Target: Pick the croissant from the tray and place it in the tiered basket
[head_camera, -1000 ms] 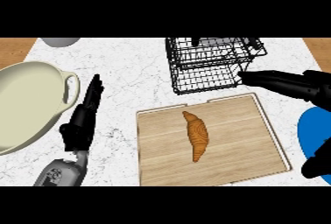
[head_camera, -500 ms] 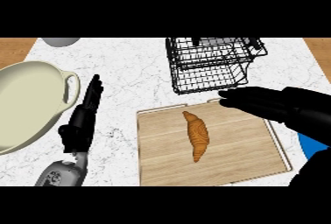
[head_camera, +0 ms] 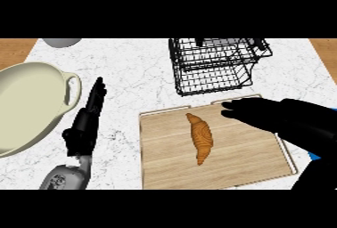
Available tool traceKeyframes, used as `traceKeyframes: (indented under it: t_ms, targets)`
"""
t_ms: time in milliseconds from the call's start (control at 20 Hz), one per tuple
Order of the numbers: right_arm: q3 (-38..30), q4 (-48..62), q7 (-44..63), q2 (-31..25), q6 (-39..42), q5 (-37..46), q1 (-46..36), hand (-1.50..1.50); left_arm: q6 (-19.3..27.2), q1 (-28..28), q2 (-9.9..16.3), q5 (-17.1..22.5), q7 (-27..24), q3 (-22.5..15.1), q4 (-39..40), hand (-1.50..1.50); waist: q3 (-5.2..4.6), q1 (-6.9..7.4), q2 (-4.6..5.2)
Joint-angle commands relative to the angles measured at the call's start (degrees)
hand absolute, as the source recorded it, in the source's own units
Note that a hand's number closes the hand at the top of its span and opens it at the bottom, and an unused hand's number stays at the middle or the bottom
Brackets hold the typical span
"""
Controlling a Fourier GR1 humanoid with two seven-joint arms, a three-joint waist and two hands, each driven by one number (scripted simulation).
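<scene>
croissant (head_camera: 201, 142) on tray (head_camera: 164, 151) (basket (head_camera: 216, 64) behind)

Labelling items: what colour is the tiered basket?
Black wire, clearest in the head view: tiered basket.

Light falls evenly and brightly across the surface (head_camera: 138, 67) in front of me; I can pick out no single source. Nothing glares: the white marbled top stays readable, its grey veins plain. Shadows are faint, only a soft darkening under the croissant (head_camera: 201, 138) on the tray (head_camera: 164, 160). My right robot hand (head_camera: 263, 113) reads as a nearly flat black shape with little shading. The wires of the tiered basket (head_camera: 217, 62) stay crisp. I see no blur or bending at the edges.
</scene>
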Motion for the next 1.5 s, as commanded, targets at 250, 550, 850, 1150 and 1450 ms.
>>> traceKeyframes:
  t_ms: [250,550,850,1150,1450]
  targets:
    - [1.95,0.21,-2.75,3.13,1.53,11.96,-0.11,-1.50,-2.43,-4.23,-1.03,-1.07,1.28,3.28,3.38,0.00,0.00,-0.01,0.03]
    - [4.91,-0.80,-11.41,2.41,0.06,19.72,1.87,-1.50,-3.70,-0.47,-0.66,-1.17,1.75,3.93,-1.39,0.00,0.01,0.07,0.02]
    - [9.19,4.63,-21.18,2.81,-7.84,31.51,1.05,-1.50,-2.92,0.73,-3.13,-3.44,2.25,2.27,-1.88,0.00,0.02,0.17,0.04]
    - [7.71,9.29,-18.29,6.39,-11.27,36.42,1.55,-1.50,-3.89,1.18,-3.81,-3.11,-2.40,3.93,1.62,0.00,-0.01,0.15,0.06]
    - [5.44,15.80,-21.66,8.24,-8.22,37.80,-1.91,-1.50,-4.14,-1.44,-4.67,-4.85,1.90,4.26,-0.18,0.00,0.00,0.21,0.05]
